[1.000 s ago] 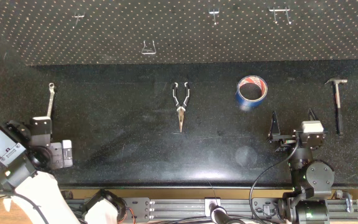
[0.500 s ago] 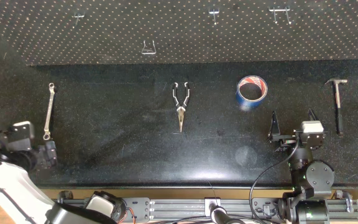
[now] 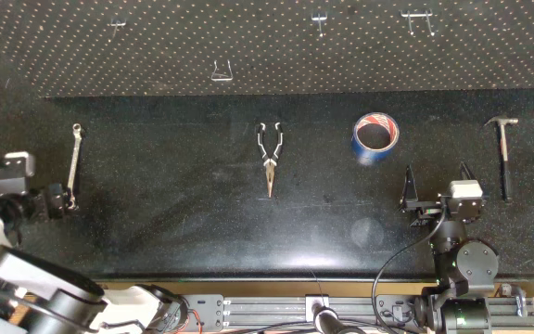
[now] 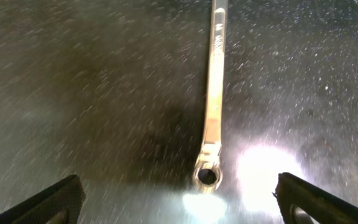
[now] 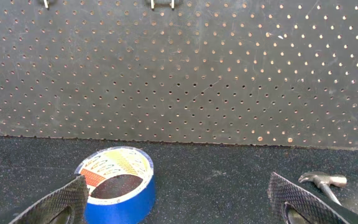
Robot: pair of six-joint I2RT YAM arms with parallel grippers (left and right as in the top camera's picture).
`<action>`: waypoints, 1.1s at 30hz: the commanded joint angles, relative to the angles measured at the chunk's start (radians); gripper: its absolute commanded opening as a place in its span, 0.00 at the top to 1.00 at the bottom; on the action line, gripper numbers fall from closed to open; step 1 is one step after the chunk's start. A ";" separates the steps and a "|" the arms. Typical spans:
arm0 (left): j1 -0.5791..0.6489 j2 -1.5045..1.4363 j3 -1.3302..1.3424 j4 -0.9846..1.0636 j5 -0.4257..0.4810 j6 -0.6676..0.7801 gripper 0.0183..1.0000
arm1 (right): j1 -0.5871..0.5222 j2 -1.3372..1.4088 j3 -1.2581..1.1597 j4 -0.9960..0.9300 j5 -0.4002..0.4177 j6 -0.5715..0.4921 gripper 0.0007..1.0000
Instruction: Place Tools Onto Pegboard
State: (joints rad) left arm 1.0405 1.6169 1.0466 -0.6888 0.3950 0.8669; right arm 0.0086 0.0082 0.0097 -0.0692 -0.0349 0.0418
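My left jaws are released and spread wide at the left edge of the top view. The ring end of the wrench (image 3: 73, 165) lies on the black worktop (image 3: 184, 195) between them; I cannot tell if anything touches it. The wrench's shaft runs up the frame toward the pegboard (image 3: 267, 42). My right jaws, at the lower right, are also released and grasp nothing. Above them, the blue tape roll (image 3: 375, 137) sits to their left and the hammer (image 3: 503, 160) to their right, head toward the board. The pliers (image 3: 269, 156) lie mid-frame, tips pointing down. Metal hooks (image 3: 222, 71) stick out of the pegboard.
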 commanded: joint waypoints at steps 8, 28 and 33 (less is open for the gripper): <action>-0.133 0.186 0.020 0.158 -0.085 -0.131 0.01 | 0.008 -0.007 -0.006 -0.002 0.002 -0.014 0.06; -0.204 0.254 0.019 0.075 -0.126 -0.157 0.73 | 0.008 -0.007 -0.006 -0.002 0.002 -0.014 0.06; -0.204 0.254 0.019 0.072 -0.127 -0.217 0.81 | 0.008 -0.007 -0.006 -0.002 0.002 -0.014 0.06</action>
State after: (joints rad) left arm 0.8360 1.8233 1.0847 -0.5907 0.2771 0.6750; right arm 0.0086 0.0082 0.0097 -0.0692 -0.0349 0.0418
